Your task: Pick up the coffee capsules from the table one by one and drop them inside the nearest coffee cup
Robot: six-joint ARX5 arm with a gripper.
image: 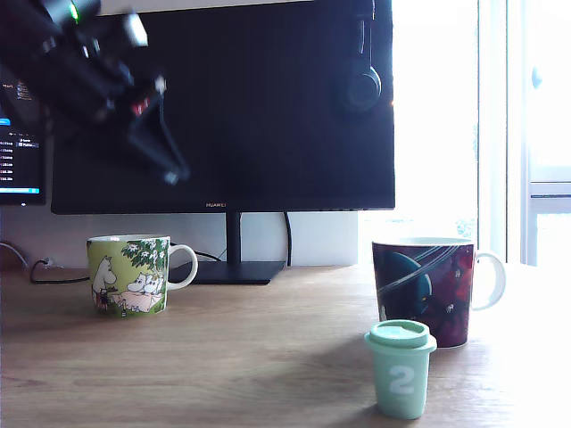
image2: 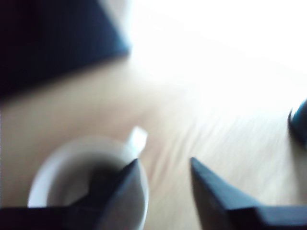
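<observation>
1. From the exterior view I see the black monitor (image: 223,107) behind everything, my landmark; the wrist view catches only a dark blurred corner of it (image2: 53,38).
2. The gripper (image: 165,147) hangs high in front of the monitor's left part in the exterior view, blurred.
3. The wrist view shows what the exterior cannot: the pincer (image2: 163,165) is only slightly open, with nothing between its fingers.
4. The green cartoon mug (image: 132,274) stands left of the monitor's foot; the wrist view looks into its white inside (image2: 76,187), something dark within.
5. The dark mug (image: 426,290) stands below the monitor's right corner.
6. The mint green capsule (image: 401,368) stands just before that mug, nearer the camera.
</observation>
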